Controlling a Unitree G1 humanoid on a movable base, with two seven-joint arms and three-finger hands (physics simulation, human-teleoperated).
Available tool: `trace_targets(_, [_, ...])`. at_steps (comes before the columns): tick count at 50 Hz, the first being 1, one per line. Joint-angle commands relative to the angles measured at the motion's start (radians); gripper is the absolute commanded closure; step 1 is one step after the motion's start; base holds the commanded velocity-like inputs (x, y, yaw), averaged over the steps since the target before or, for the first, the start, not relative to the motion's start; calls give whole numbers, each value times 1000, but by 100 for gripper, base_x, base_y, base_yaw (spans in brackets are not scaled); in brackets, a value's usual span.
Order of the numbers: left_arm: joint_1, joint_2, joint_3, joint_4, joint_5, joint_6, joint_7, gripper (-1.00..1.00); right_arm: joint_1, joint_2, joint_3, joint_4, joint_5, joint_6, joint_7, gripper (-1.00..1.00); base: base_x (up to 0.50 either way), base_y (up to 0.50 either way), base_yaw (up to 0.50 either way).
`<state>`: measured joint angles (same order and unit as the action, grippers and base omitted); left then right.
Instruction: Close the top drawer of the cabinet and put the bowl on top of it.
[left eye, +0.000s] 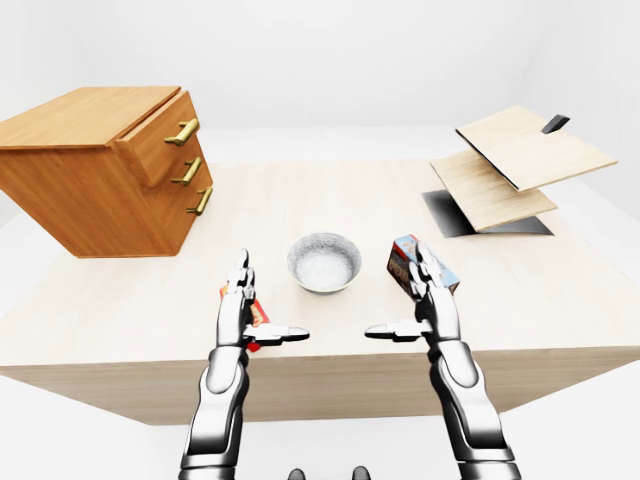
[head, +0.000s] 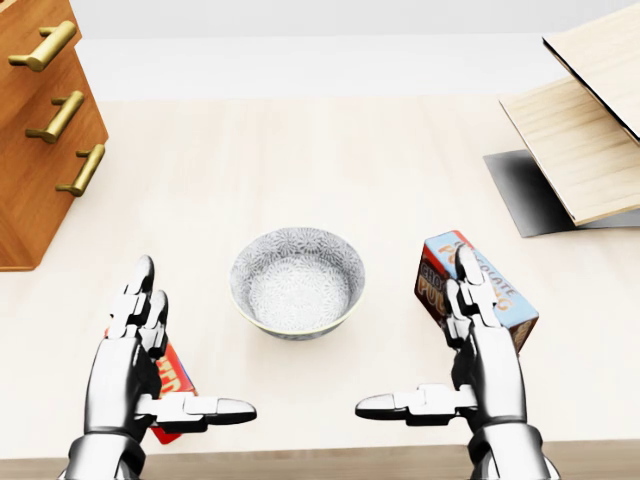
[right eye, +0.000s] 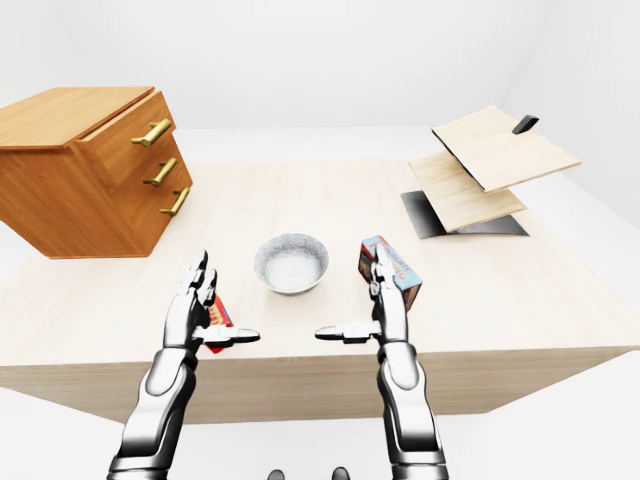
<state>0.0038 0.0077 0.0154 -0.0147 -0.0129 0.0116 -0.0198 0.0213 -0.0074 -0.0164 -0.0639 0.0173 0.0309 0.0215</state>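
Head view: grey patterned ceramic bowl (head: 297, 282) on pale wooden table (head: 300, 150)

Blue cardboard carton (head: 503, 297) peeks past the right hand (head: 488, 365), red packet (head: 174, 382) under the left hand (head: 128, 368); both hands spread flat, gripping nothing, the bowl between them; brown wooden cabinet (left eye: 90, 200) top left, its top drawer (left eye: 158, 137) ajar.

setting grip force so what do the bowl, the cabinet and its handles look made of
The bowl looks like glazed ceramic: white with a fine grey speckled pattern. The cabinet looks like varnished wood: orange-brown with visible grain. Its handles look like polished brass or similar metal, going by the gold sheen.
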Motion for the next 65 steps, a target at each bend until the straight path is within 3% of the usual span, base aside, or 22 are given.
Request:
trace_targets(1, [18,12,27,-51,-24,28,-34,-100,70,-9,-27,-182,36,44,55,-100,0,0,0])
trace_targets(4, [37,11,17,-86,-32,55,-54,-100,72,-6,-39,-191,44,36,52,-100,0,0,0])
trace_targets(5, [51,6,10,-109,-23,61,-47,-100,70,-7,-39,-197,47,52,53,-100,0,0,0])
trace_targets(10, [93,2,-2,-192,-7,76,-43,-100,91,-3,-29,-227,39,53,54,-100,0,0,0])
trace_targets(26, [240,-5,-13,-495,-3,76,-58,-100,292,10,7,-562,49,56,94,-100,0,0,0])
trace_targets(39, [297,-21,60,-665,-65,76,-86,-100,382,13,20,-673,67,56,116,-100,0,0,0])
trace_targets(65, [323,-29,35,-659,-46,76,-88,-100,420,20,10,-734,94,56,128,-100,0,0,0])
